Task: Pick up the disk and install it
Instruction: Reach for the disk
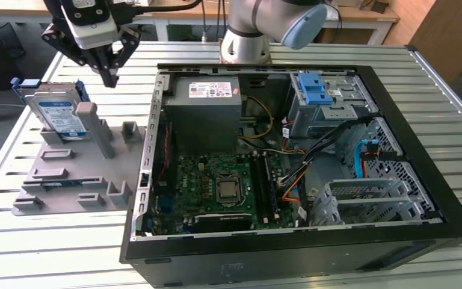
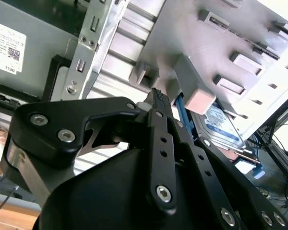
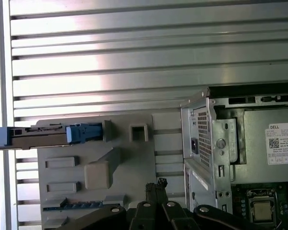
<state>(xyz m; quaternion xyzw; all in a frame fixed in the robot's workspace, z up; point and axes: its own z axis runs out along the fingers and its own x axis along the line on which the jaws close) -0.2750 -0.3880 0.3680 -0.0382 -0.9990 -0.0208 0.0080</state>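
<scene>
The slatted metal table (image 1: 38,253) is carrying everything, and the open computer case (image 1: 295,259) is lying on its side with the panel off, apparently so that the arm can reach its inside from above. Within it the grey power supply box (image 1: 211,102) is sitting toward the far wall, and the metal drive cage (image 1: 331,105) with its blue latch (image 1: 314,90) is facing upward, which looks like the place meant to receive the drive. Beside the case, at the exterior view's left, a grey fixture (image 1: 62,180) is gripping the disk (image 1: 58,114) in a slot so that it is standing on edge, with its upper rim and blue carrier free, probably so that it can be pinched from above. The gripper (image 1: 109,75) is hanging point-down over the fixture, just to the exterior view's right of the disk and clear of it. Its fingertips (image 2: 157,98) are pressing together with nothing between them, so the disk is not yet being held.
</scene>
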